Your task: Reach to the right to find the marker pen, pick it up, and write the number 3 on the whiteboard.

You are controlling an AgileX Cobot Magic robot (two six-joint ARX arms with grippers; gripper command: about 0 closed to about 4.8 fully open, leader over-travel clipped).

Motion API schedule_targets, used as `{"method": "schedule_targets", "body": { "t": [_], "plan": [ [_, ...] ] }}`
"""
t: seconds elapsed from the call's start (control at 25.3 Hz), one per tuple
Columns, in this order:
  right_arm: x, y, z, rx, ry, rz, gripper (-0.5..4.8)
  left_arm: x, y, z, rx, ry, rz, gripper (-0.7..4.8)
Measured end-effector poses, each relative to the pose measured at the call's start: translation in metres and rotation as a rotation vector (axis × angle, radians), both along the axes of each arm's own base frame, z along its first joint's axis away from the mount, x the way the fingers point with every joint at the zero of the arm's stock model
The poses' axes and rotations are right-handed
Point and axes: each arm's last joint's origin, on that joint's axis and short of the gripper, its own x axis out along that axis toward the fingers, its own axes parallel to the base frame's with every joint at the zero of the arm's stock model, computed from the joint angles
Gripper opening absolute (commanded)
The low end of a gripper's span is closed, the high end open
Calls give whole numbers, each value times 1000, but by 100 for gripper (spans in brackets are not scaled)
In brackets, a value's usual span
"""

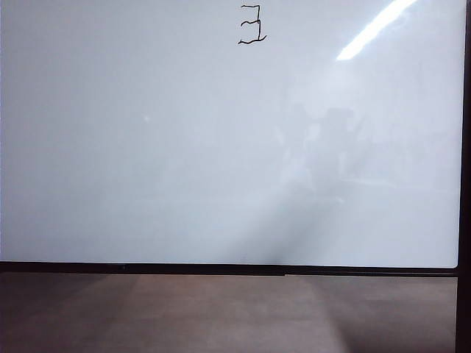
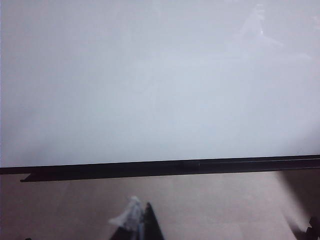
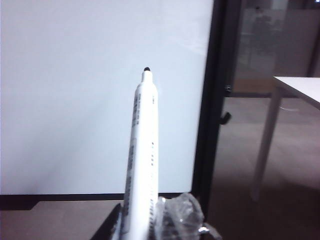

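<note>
The whiteboard fills the exterior view, and a small black number 3 is drawn near its top middle. Neither gripper shows in that view. In the right wrist view my right gripper is shut on the marker pen. Its white barrel points at the whiteboard, dark tip near the board's right frame; whether the tip touches cannot be told. In the left wrist view my left gripper shows only its fingertips, closed together and empty, low before the whiteboard.
A bright light streak reflects at the board's upper right. Brown floor lies below the board's black bottom frame. Past the right frame stands a white table with a slanted leg and a glass wall behind.
</note>
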Motion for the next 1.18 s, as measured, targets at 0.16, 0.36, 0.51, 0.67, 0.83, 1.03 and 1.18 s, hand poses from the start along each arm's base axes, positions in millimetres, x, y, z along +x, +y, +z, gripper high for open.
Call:
{"method": "schedule_targets", "body": {
  "t": [0.16, 0.36, 0.51, 0.67, 0.83, 1.03, 1.18],
  "plan": [
    [0, -2, -3, 26, 28, -18, 53, 0, 0, 0, 0, 0, 0, 8],
    [0, -2, -4, 27, 41, -16, 53, 0, 0, 0, 0, 0, 0, 8],
    [0, -2, -4, -8, 43, -18, 53, 0, 0, 0, 0, 0, 0, 8],
    [0, -2, -4, -30, 44, -19, 53, 0, 0, 0, 0, 0, 0, 8],
    [0, -2, -4, -33, 44, -19, 53, 0, 0, 0, 0, 0, 0, 8],
    [0, -2, -4, -33, 44, -19, 53, 0, 0, 0, 0, 0, 0, 8],
    [0, -2, -4, -33, 44, -20, 53, 0, 0, 0, 0, 0, 0, 8]
  ]
}}
